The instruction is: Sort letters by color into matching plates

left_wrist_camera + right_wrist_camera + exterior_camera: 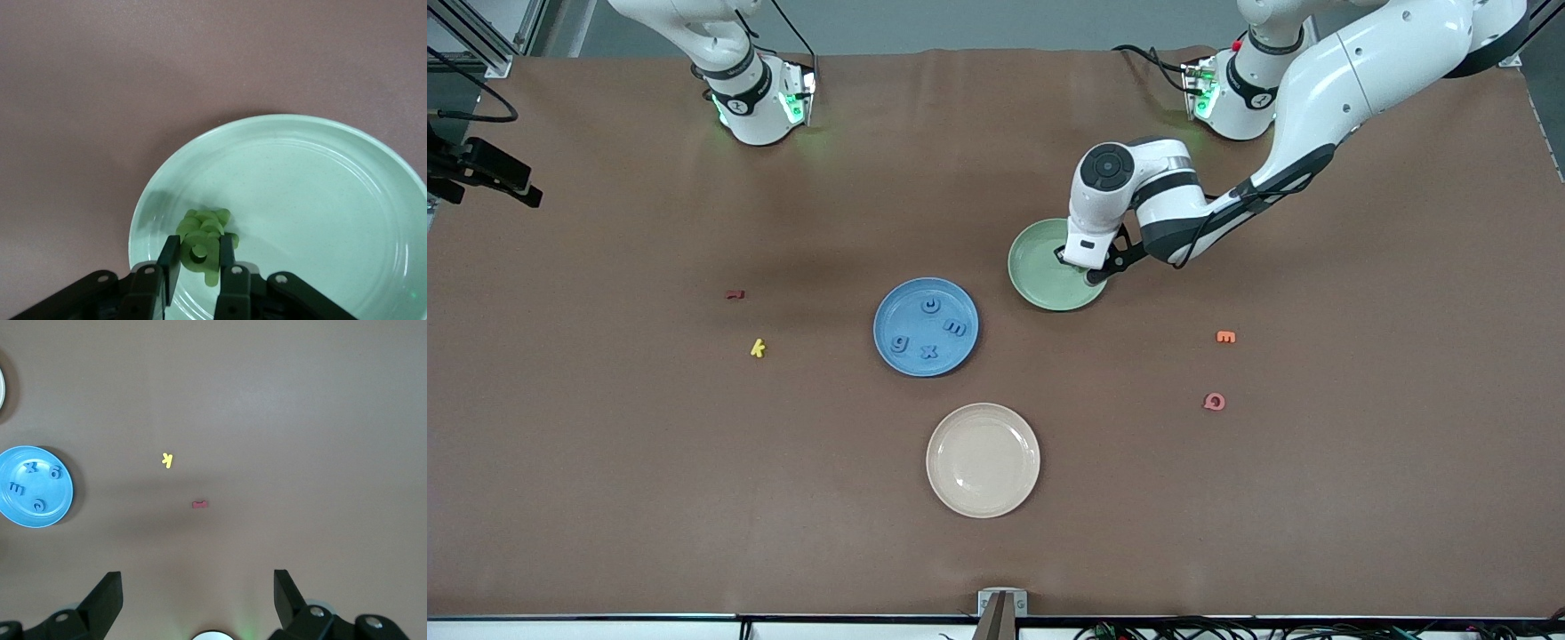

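Your table (605, 498) is covered in brown. On it, the cream plate (983, 460) lies nearest the front camera, the blue plate (926, 326) sits a little farther from it, and the green plate (1049, 267) lies farther still, toward the left arm's end.

Your left gripper (199, 257) is down inside the green plate near its rim, jaws opening around a green letter (200, 252). Just past the fingertips, more green letters (208, 220) lie bunched together on the plate, touching that one.

Your right gripper (198, 587) waits high near its base, jaws wide apart with nothing between them. Ahead of its jaws lie a red letter (199, 504) and a yellow letter (167, 460), well apart from the blue plate.

Four blue letters (929, 329) rest in the blue plate. An orange letter (1225, 337) and a pink letter (1215, 402) lie toward the left arm's end, well clear of its jaws.
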### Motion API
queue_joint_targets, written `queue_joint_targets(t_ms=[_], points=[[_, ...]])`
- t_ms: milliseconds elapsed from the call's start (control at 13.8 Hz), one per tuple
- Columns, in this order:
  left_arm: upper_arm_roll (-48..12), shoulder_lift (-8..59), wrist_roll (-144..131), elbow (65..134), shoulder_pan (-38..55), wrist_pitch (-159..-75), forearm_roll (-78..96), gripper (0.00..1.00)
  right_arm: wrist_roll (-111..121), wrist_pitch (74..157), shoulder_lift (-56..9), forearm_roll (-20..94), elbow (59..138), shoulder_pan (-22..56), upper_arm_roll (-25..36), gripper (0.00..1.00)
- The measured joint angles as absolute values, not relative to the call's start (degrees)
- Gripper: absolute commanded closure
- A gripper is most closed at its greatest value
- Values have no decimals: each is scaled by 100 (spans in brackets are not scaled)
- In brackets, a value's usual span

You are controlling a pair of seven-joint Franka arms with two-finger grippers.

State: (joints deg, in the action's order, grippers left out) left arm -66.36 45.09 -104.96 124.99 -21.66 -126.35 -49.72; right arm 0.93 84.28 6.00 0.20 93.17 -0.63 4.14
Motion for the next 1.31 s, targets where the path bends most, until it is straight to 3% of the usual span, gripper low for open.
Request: queue_joint_targets(t_ms=[73, 581, 1307], points=[[-6636, 4509, -10497, 12499, -2166, -12635, -4972, 0, 94, 8428, 600, 22, 9317, -24, 401, 0], [-6629, 4508, -10525, 12201, -2236, -12635, -4972, 0, 91, 8429, 601, 22, 9322, 95, 389, 0], [-6563, 4500, -8570, 9750, -2275, -11297, -4981, 0, 110, 8449, 610, -1, 9319, 27, 522, 0]])
